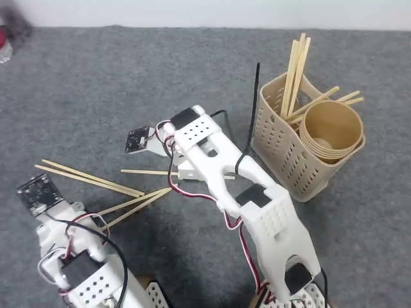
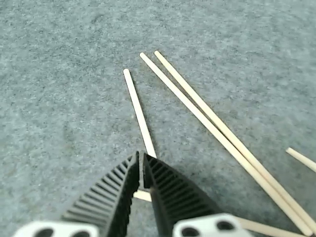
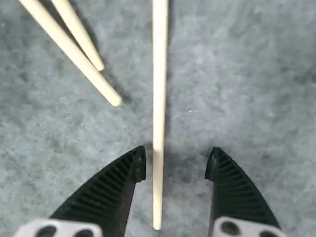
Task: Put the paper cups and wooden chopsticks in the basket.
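Observation:
A beige basket point(image 1: 282, 151) at the right holds stacked paper cups point(image 1: 331, 131) and several wooden chopsticks point(image 1: 297, 70) standing upright. Loose chopsticks lie on the grey carpet: a pair point(image 1: 90, 178), a second pair point(image 1: 135, 204) and a single one point(image 1: 144, 172). My right gripper point(image 3: 175, 163) is open low over the carpet, with that single chopstick point(image 3: 159, 113) lying lengthwise between its fingers, nearer one of them. My left gripper point(image 2: 142, 160) is shut, its tips at the end of a chopstick point(image 2: 139, 111) that lies flat. A chopstick pair point(image 2: 212, 128) lies beside it.
The right arm point(image 1: 244, 192) stretches across the middle of the carpet, from the front edge leftward to the loose chopsticks. The left arm point(image 1: 70, 256) stands at the front left. Two more chopstick ends point(image 3: 74, 49) lie just ahead of the right gripper.

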